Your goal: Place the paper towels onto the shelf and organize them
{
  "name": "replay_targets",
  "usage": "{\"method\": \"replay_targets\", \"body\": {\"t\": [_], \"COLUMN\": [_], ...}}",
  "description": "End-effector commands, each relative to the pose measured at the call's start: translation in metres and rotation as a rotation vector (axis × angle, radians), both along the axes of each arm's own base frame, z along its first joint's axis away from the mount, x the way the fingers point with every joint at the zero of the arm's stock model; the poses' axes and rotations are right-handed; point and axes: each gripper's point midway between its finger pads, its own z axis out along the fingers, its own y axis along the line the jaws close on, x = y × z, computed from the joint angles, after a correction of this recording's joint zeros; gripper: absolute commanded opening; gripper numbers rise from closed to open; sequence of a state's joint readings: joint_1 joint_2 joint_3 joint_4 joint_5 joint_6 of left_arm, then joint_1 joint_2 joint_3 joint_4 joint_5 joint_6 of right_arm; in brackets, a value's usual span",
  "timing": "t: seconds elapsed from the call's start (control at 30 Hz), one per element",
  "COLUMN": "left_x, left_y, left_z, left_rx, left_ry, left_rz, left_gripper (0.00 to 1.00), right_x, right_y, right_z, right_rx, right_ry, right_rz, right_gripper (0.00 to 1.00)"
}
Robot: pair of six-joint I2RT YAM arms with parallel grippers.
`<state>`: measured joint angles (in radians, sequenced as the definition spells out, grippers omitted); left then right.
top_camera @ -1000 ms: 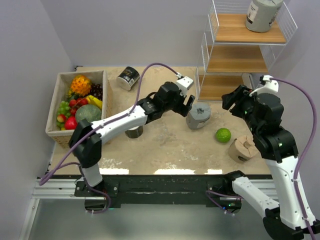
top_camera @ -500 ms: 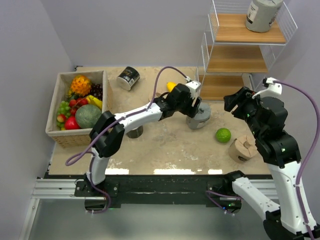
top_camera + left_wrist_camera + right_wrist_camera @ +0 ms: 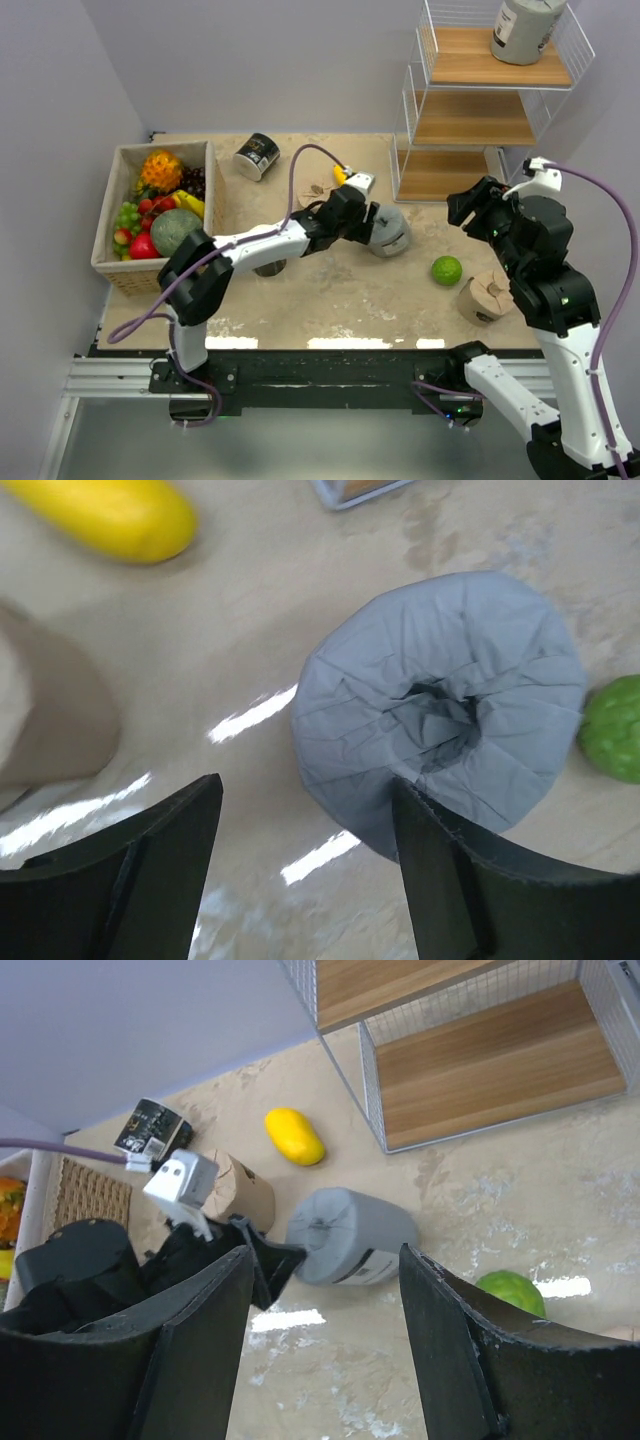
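Observation:
A grey paper towel roll (image 3: 390, 233) (image 3: 352, 1235) stands leaning a little on the table in front of the shelf (image 3: 470, 120) (image 3: 490, 1070). My left gripper (image 3: 367, 224) (image 3: 305, 865) is open at the roll's gathered end (image 3: 440, 750), with its right finger against the roll's side and nothing between the jaws. My right gripper (image 3: 470, 205) (image 3: 322, 1345) hangs open above the table by the shelf. Another grey roll (image 3: 527, 28) stands on the top tier. A tan roll (image 3: 487, 296) stands at the right, and another tan roll (image 3: 240, 1190) (image 3: 50, 720) sits behind my left arm. A black roll (image 3: 257, 156) lies at the back.
A yellow fruit (image 3: 340, 172) (image 3: 293, 1135) lies behind the left gripper. A green fruit (image 3: 446, 270) (image 3: 510, 1292) sits just right of the leaning roll. A basket (image 3: 118, 272) of fruit stands at the far left. A dark roll (image 3: 268, 266) stands under my left forearm.
My left gripper reached down to the grey roll and its jaws narrowed. The roll went from upright to leaning a little. My right arm barely moved.

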<state>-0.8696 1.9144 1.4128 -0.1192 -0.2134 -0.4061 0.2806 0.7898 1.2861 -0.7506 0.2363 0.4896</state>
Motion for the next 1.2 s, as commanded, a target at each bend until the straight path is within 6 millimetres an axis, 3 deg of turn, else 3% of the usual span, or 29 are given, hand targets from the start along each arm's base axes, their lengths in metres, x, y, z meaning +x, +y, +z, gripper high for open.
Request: {"method": "replay_targets", "body": {"t": [0.0,0.1,0.2,0.3,0.43,0.6,0.77,0.87,1.03,1.17], "left_x": [-0.015,-0.019,-0.019,-0.017,-0.018,-0.007,-0.001,-0.005,-0.008,-0.009], "left_y": [0.077,0.084,0.075,0.059,0.031,0.009,0.009,0.014,0.041,0.058], "left_z": [-0.012,0.018,0.052,0.08,0.099,0.1,0.09,0.077,0.06,0.051], "left_rx": [0.13,0.084,0.02,-0.058,-0.131,-0.092,-0.055,-0.043,-0.002,0.016], "left_ry": [0.049,0.015,-0.014,-0.038,-0.06,-0.075,-0.07,-0.043,-0.022,0.004], "left_rz": [0.26,0.268,0.231,0.183,0.049,-0.028,-0.014,0.005,0.087,0.133], "left_gripper": [0.75,0.77,0.79,0.79,0.79,0.79,0.77,0.76,0.72,0.72], "right_x": [0.0,0.0,0.001,0.007,0.008,0.004,0.006,0.011,0.027,0.038], "right_y": [0.001,0.004,0.015,0.024,0.027,0.024,0.03,0.045,0.065,0.093], "right_z": [-0.004,-0.011,-0.024,-0.044,-0.053,-0.047,-0.056,-0.071,-0.091,-0.101], "right_rx": [-0.014,-0.008,0.01,0.022,0.016,0.015,0.036,0.068,0.105,0.186], "right_ry": [0.003,0.006,0.021,0.071,0.105,0.079,0.093,0.129,0.151,0.155], "right_rz": [0.013,0.028,0.08,0.11,0.129,0.121,0.142,0.202,0.275,0.435], "right_gripper": [0.64,0.64,0.65,0.66,0.65,0.66,0.66,0.66,0.65,0.66]}}
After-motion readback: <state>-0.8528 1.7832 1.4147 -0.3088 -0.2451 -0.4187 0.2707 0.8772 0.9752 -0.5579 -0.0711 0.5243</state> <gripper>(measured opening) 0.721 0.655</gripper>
